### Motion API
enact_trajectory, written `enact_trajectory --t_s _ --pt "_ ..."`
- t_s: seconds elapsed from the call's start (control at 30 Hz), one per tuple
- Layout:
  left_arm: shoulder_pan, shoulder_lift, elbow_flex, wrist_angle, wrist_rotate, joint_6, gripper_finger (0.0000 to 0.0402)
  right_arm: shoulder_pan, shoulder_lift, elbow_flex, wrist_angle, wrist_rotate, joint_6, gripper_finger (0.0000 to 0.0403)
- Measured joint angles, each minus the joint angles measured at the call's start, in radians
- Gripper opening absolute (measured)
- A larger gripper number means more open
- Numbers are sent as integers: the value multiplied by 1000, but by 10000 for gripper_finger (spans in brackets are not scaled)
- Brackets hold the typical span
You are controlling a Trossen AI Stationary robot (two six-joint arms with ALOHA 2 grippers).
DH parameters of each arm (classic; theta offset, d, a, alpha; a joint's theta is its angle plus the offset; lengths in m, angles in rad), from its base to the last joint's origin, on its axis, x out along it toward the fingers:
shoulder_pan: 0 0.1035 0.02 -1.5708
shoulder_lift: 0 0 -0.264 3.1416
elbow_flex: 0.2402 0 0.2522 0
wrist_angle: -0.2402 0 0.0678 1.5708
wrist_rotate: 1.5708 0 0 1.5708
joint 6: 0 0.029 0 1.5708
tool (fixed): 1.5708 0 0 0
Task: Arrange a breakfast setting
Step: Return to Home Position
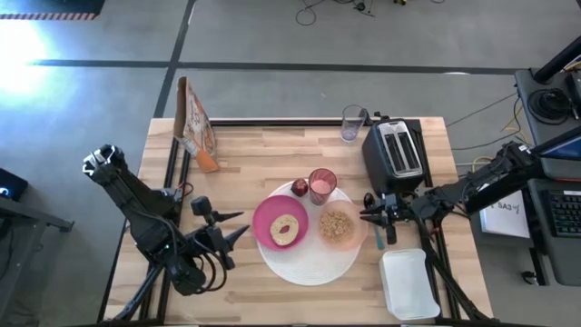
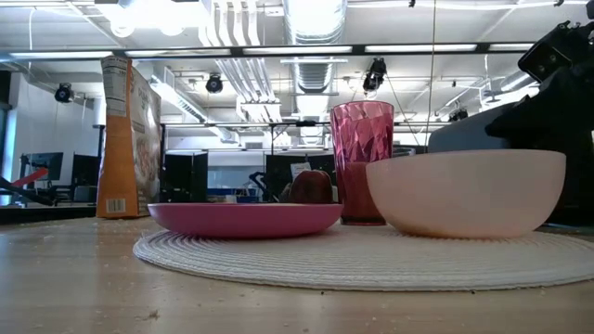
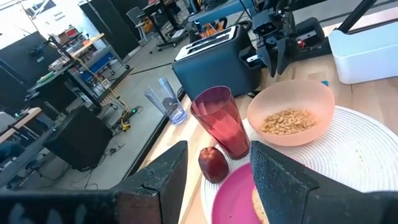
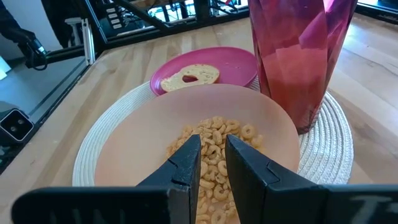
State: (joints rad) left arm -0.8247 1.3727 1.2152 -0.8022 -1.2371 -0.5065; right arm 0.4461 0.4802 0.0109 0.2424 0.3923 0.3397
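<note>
In the high view, the large white round disc (image 1: 309, 268) is seen mid-table, carrying the small magenta plate (image 1: 261, 213) with the bagel (image 1: 285, 227), the translucent peach bowl (image 1: 353, 234) with cereal (image 1: 337, 223), the pink tumbler (image 1: 322, 185) and the small red fruit (image 1: 300, 188). The left gripper (image 1: 241, 224) is held left of the plate, the right gripper (image 1: 366, 214) just beside the bowl. In the low view, the fruit is partly hidden behind the plate. In the left wrist view, that gripper's fingers are partly open, empty. In the right wrist view, a narrow gap is shown between the fingers, nothing gripped
</note>
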Motion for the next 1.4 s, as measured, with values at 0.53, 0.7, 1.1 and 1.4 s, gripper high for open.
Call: enact_trajectory --t_s 0.53,0.7,1.1,1.4 --pt "8 1 2 14 0 0 158 0 0 0 0 0 0 63" --pt "12 -8 2 17 2 0 158 0 0 0 -1 0 0 63" --pt "79 -276 -296 524 9 -87 158 1 0 0 -2 0 0 63" --pt "145 -539 -784 1104 59 9 158 1 0 0 -2 0 0 63"
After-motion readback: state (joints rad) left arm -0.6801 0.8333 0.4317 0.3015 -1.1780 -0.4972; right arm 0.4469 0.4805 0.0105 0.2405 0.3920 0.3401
